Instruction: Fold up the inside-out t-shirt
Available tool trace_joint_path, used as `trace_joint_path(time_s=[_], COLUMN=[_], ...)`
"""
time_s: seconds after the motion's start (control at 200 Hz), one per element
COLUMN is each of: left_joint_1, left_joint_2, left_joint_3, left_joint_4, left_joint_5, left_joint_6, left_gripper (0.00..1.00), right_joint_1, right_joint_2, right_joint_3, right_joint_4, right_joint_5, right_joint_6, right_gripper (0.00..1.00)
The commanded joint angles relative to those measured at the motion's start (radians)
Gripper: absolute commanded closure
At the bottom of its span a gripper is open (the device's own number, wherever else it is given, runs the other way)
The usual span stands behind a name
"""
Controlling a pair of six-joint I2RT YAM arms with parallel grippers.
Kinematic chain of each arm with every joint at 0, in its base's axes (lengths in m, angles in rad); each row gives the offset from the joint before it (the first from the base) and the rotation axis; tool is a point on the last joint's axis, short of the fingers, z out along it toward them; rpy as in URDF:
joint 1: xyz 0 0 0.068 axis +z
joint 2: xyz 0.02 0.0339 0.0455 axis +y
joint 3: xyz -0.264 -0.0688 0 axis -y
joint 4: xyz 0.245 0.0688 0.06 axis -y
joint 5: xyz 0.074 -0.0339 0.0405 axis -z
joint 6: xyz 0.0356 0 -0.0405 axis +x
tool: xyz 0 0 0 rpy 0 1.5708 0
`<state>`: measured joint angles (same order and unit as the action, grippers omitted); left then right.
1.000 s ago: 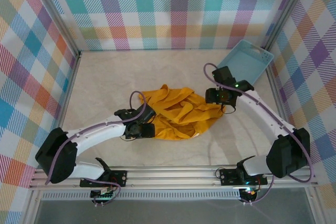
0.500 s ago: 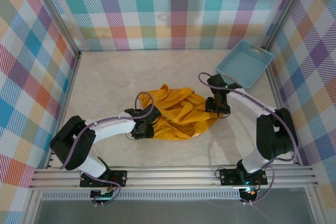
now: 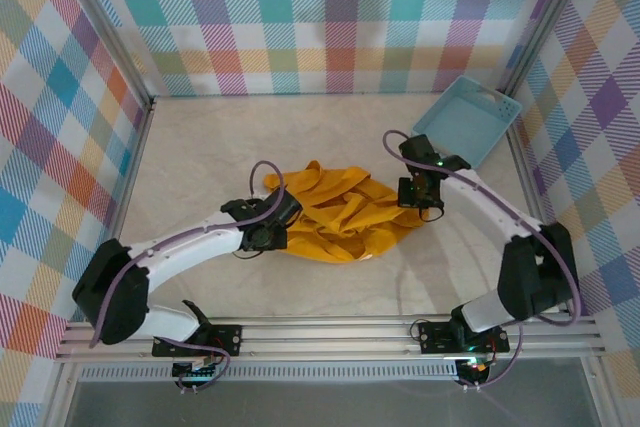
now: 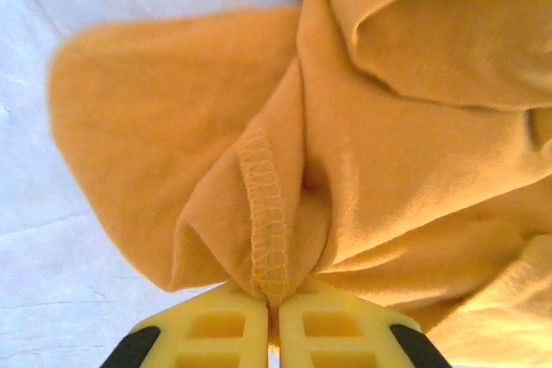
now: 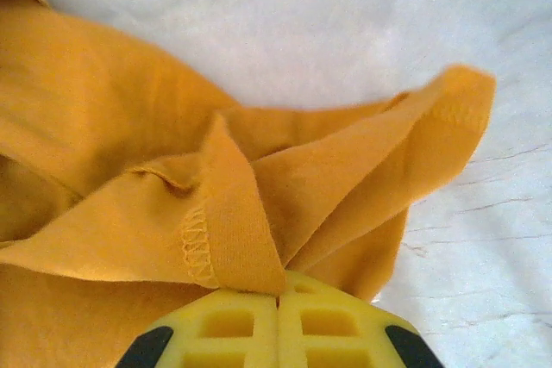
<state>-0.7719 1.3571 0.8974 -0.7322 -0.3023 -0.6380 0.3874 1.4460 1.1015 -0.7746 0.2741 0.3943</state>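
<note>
Inside-out t-shirt (image 3: 338,215) edges pinched between both jaws.

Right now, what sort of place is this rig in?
Probably a lab data-collection cell: plaid cloth walls on an aluminium frame, enclosing a pale table with one t-shirt and a blue basket.

Crumpled mustard-orange t-shirt (image 3: 340,215) mid-table
</note>
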Motion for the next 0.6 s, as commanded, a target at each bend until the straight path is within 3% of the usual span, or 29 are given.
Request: trace_joint_path(time_s=[0.0, 0.315, 0.485, 0.595], left_joint_1=[-0.007, 0.006, 0.019, 0.083], left_joint_2=[-0.085, -0.353, -0.509, -0.416], left_joint_3=[0.079, 0.349, 0.338, 0.312], left_joint_4=[-0.104, -0.252, -0.209, -0.243], left_joint_5=[-0.123, -0.402, -0.411, -0.394], left_joint_6=[0.022, 0.108, 0.117, 0.112], left_gripper=[0.93, 0.98, 0.98, 0.98], right_joint_1=[0.004, -0.072, -0.08, -0.08], right_joint_2=[-0.1, -0.277, -0.293, -0.25], right_joint_3=[0.065, 0.413, 0.476, 0.374], right_joint_4=[-0.092, -0.328, -0.421, -0.361], right_joint_5=[0.075, 0.156, 0.132, 0.031], right_joint_6=[-0.021, -0.064, -0.031, 0.0], right_gripper=[1.0, 1.0, 0.99, 0.97])
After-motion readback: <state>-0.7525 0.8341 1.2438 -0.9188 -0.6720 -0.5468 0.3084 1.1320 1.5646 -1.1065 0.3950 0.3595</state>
